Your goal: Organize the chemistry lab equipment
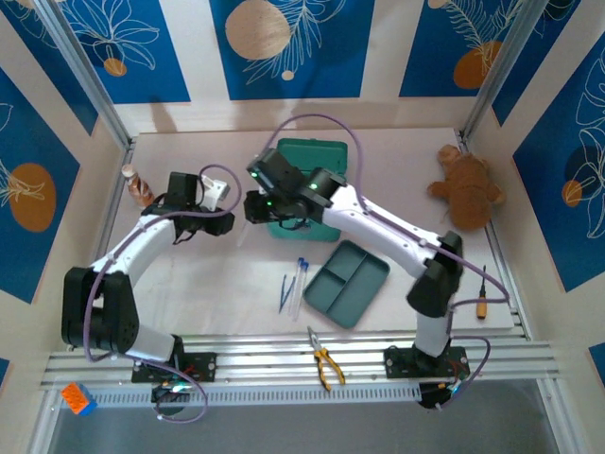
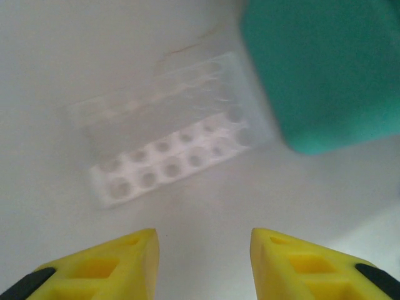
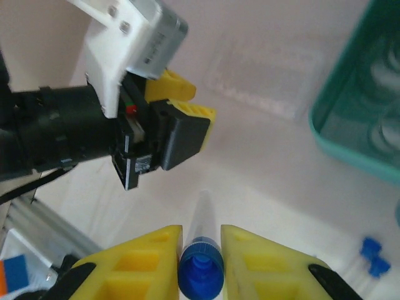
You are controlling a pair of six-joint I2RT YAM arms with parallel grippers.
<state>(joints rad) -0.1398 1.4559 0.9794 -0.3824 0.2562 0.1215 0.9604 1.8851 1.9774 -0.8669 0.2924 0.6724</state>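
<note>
My right gripper (image 3: 201, 234) is shut on a slender clear test tube (image 3: 203, 215) just below its blue cap (image 3: 201, 275), holding it above the table. The clear plastic tube rack (image 2: 169, 150) lies on the table ahead of my left gripper (image 2: 203, 240), whose yellow fingers stand open with nothing between them. In the right wrist view the left gripper (image 3: 181, 106) hangs close by, with the rack (image 3: 269, 78) faint beyond it. More blue-capped test tubes (image 1: 297, 279) lie on the table. Both grippers (image 1: 227, 219) (image 1: 251, 210) meet left of the teal box (image 1: 307, 184).
The teal box (image 3: 350, 131) holds clear glass pieces. A teal divided tray (image 1: 354, 281) lies right of the loose tubes. Yellow-handled pliers (image 1: 324, 364) rest on the front rail, a brown plush toy (image 1: 468, 189) sits far right, and a small brown bottle (image 1: 139, 184) stands far left.
</note>
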